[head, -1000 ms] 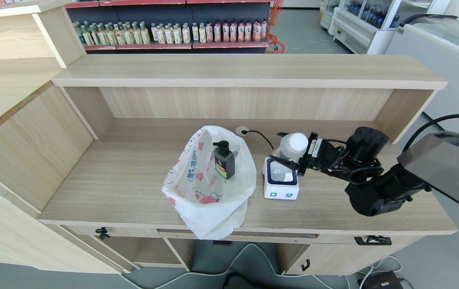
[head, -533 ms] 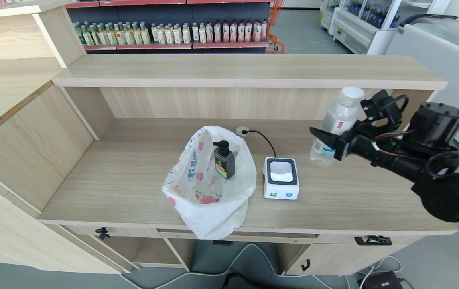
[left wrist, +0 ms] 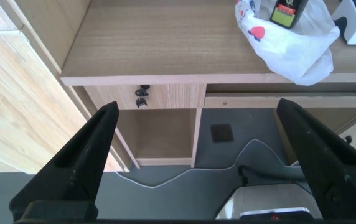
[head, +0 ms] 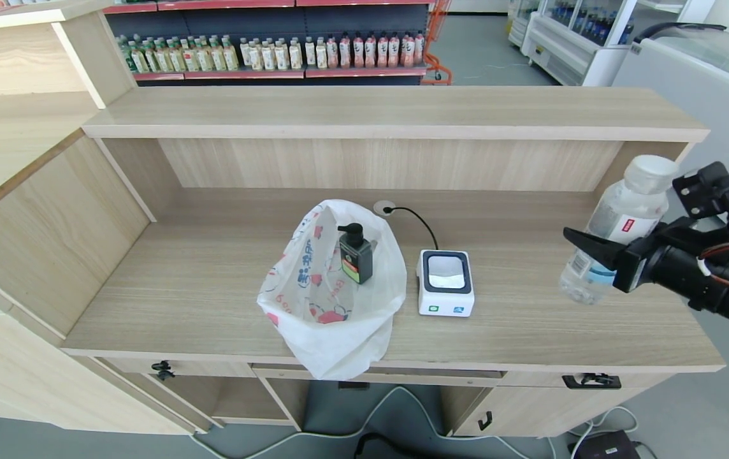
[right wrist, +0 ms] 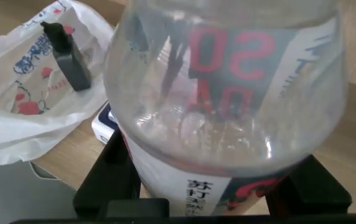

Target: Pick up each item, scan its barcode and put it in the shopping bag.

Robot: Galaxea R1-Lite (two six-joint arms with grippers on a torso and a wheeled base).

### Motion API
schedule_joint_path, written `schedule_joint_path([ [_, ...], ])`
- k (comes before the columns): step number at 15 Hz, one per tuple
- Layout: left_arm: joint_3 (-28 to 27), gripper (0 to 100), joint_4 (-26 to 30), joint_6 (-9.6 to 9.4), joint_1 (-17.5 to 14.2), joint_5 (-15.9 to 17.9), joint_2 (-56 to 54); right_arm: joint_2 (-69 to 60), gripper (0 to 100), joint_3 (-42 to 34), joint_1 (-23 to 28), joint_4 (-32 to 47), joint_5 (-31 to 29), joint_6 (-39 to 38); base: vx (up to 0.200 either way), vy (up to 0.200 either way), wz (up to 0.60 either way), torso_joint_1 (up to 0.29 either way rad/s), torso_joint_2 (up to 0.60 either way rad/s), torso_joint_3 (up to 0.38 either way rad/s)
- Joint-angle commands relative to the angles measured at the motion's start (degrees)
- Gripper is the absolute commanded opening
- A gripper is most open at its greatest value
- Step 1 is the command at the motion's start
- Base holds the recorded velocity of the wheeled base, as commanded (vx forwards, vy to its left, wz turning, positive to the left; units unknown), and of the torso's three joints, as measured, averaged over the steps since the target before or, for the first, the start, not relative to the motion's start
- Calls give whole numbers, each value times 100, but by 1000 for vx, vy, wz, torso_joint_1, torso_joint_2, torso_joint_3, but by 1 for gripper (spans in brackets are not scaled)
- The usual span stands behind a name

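Observation:
My right gripper is shut on a clear water bottle with a white cap, held tilted in the air over the counter's right end, well right of the scanner. Close up, the same water bottle fills the space between the right gripper's dark fingers. The white shopping bag with red print stands open at the counter's middle, a black pump bottle upright inside it. My left gripper hangs open in front of the counter, with the shopping bag beyond it.
The counter has a raised back ledge and side walls. A black cable runs from the scanner to a hole at the back. Bare wood lies left of the bag and between scanner and bottle.
My right gripper has lifted the water bottle off the scanner and carried it up and to the right, toward the counter's right end. The bag and pump bottle have not moved.

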State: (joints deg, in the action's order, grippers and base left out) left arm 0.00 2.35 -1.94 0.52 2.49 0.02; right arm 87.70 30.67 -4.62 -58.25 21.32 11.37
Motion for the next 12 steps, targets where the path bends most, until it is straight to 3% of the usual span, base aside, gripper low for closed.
schedule_joint_path([
  [1,0,100,2,0,0,6,-2,-271,0,-61,31,-117,250,-408,0,0,0,0,0,0],
  [12,0,100,2,0,0,-3,-2,37,0,194,-100,-231,-23,-786,0,0,0,0,0,0],
])
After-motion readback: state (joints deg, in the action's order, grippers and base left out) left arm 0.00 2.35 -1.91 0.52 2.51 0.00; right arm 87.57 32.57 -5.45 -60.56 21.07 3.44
